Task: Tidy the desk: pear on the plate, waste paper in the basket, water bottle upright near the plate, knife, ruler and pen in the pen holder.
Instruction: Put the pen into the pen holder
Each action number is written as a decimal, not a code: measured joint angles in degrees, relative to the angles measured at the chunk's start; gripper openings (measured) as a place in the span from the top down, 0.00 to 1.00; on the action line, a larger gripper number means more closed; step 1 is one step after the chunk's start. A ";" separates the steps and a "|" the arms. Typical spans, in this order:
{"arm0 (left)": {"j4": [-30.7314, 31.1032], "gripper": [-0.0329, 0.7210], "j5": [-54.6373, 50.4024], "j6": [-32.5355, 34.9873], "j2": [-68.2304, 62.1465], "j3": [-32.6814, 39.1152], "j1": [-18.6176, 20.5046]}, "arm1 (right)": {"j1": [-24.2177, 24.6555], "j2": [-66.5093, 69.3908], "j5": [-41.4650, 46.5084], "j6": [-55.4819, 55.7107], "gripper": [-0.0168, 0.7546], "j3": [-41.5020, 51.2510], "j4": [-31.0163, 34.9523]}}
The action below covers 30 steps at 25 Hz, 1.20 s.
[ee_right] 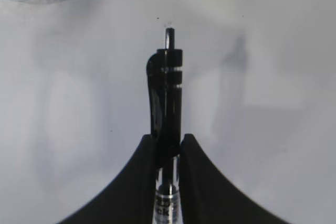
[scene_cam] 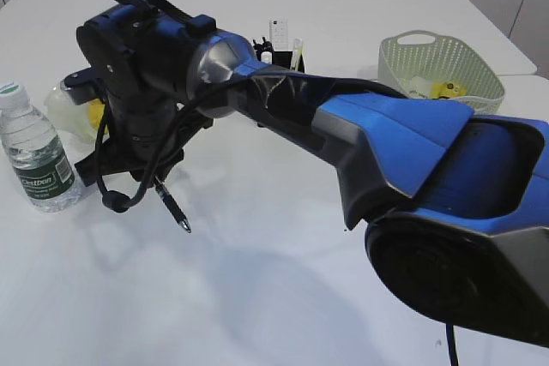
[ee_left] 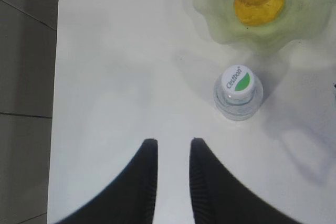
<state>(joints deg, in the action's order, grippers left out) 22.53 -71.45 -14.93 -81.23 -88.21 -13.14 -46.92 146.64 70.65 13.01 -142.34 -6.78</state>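
The right gripper (ee_right: 167,142) clamps the pen (ee_right: 167,93) (left gripper (ee_left: 173,150) gapes empty); next it likely needs carrying upright to the pen holder (scene_cam: 279,53).

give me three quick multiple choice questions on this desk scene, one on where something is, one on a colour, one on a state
1. Where is the pear?
A. in the basket
B. on the plate
C. on the bare desk

2. What colour is the bottle cap?
A. white
B. red
C. black

3. What is the right end effector doing?
A. open and empty
B. shut on the pen
C. shut on the bottle

Answers: 1 B, the pear sits inside the wavy green dish; 2 A, the cap shows white with a green leaf mark; 3 B, the black pen is pinched between the fingers above the desk.
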 joint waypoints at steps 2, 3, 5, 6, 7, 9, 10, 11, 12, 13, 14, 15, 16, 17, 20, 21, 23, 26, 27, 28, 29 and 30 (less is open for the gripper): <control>0.00 0.77 0.00 0.00 0.00 0.00 0.00 | 0.00 -0.24 0.09 0.00 0.84 -0.71 -0.67; 0.00 0.77 0.00 0.00 0.00 0.00 0.00 | 0.00 -0.36 0.12 0.00 0.84 -0.93 -1.04; 0.09 0.77 0.00 0.00 0.00 0.00 0.00 | 0.00 -0.69 0.23 0.00 0.84 -1.04 -1.30; 0.09 0.77 0.00 0.00 0.00 0.00 0.00 | 0.00 -0.96 0.38 0.00 0.84 -1.04 -1.43; 0.09 0.77 0.00 0.00 0.00 0.00 0.00 | 0.00 -1.22 0.47 0.00 0.84 -1.04 -1.65; 0.09 0.77 0.00 0.00 0.00 0.00 0.00 | 0.00 -1.59 0.47 0.00 0.84 -1.04 -2.34; 0.09 0.77 0.00 0.00 0.00 0.00 0.00 | 0.00 -1.85 0.47 0.00 0.84 -1.04 -2.46; 0.09 0.77 0.00 0.00 0.00 0.00 0.00 | 0.11 -1.94 0.47 0.00 0.84 -1.04 -2.70; 0.09 0.77 0.00 0.00 0.00 0.00 0.00 | 0.35 -2.09 0.47 0.00 0.84 -1.15 -2.79; 0.09 0.77 0.00 0.00 0.00 0.00 0.00 | 0.47 -2.32 0.47 0.00 0.84 -1.15 -2.93; 0.09 0.77 0.00 0.00 0.00 0.00 0.00 | 0.71 -2.44 0.50 0.00 0.84 -1.15 -3.23; 0.09 0.77 0.00 0.00 0.00 0.00 0.00 | 0.96 -2.57 0.50 0.00 0.84 -1.25 -3.38; 0.09 0.77 0.00 0.00 0.00 0.00 0.00 | 1.17 -2.82 0.60 0.00 0.84 -1.25 -3.52; 0.09 0.77 0.00 0.00 0.00 0.00 0.00 | 1.54 -3.08 0.60 0.00 0.84 -1.25 -3.60; 0.09 0.77 0.00 0.00 0.00 0.00 0.00 | 2.60 -3.93 0.71 0.00 0.84 -1.25 -3.89; 0.09 0.77 0.00 0.00 0.00 0.00 0.00 | 3.05 -4.38 0.71 0.00 0.84 -1.25 -4.08; 0.09 0.77 0.00 0.00 0.00 0.00 0.00 | 3.73 -4.92 0.80 0.00 0.84 -1.25 -4.46; 0.09 0.77 0.00 0.00 0.00 0.00 0.00 | 4.45 -5.37 0.80 0.00 0.84 -1.25 -5.83; 0.09 0.77 0.00 0.00 0.00 0.00 0.00 | 4.48 -5.52 0.80 0.00 0.84 -1.25 -6.51; 0.09 0.77 0.00 0.00 0.00 0.00 0.00 | 4.48 -5.66 0.80 0.00 0.84 -1.25 -7.05; 0.09 0.77 0.00 0.00 0.00 0.00 0.00 | 4.48 -5.83 0.80 0.00 0.84 -1.25 -7.44; 0.09 0.77 0.00 0.00 0.00 0.00 0.00 | 4.48 -5.86 0.80 0.00 0.84 -1.25 -7.96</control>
<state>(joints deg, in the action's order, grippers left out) 22.62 -71.45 -14.93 -81.23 -88.21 -13.14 -42.44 140.79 71.45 13.01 -143.59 -14.74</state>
